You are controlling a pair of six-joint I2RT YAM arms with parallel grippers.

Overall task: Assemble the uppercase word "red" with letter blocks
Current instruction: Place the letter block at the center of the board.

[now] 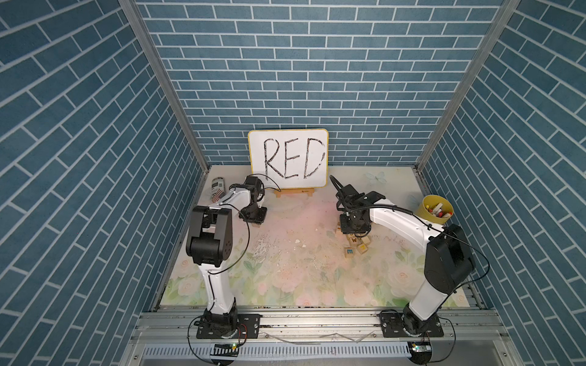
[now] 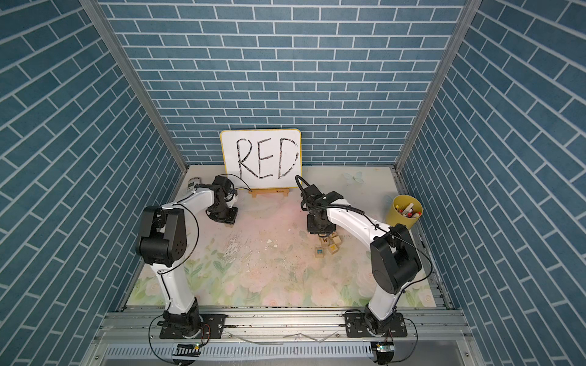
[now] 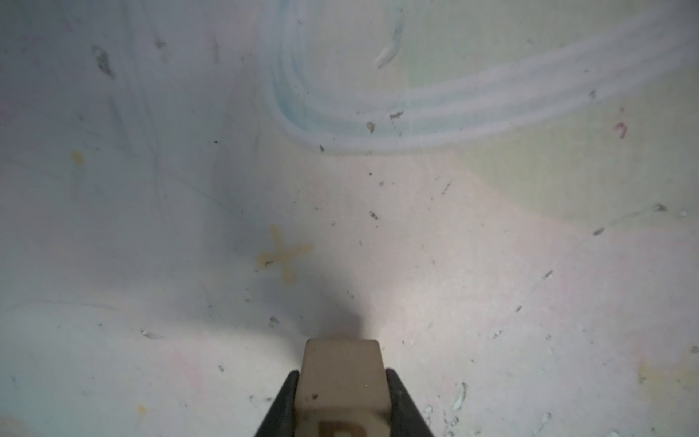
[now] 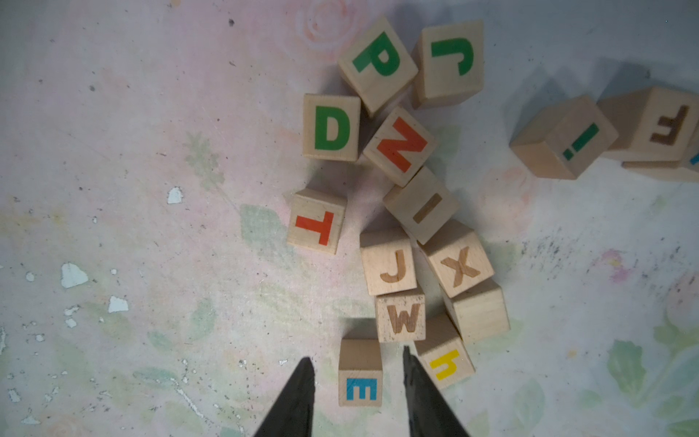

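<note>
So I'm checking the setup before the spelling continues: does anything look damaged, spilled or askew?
The letter blocks lie in a jumbled heap, turned every way, one tipped on an edge. The floral mat is worn, with flaked white patches. The whiteboard stands straight.

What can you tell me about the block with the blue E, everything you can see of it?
The blue E block is a small pale wooden cube with light grain and one bright blue capital E on its upward face. It sits flat on the floral table mat at the near edge of the block cluster, close below the W block. The right gripper hovers above it with jaws apart, a gap showing on each side, so nothing grips it yet.
</note>
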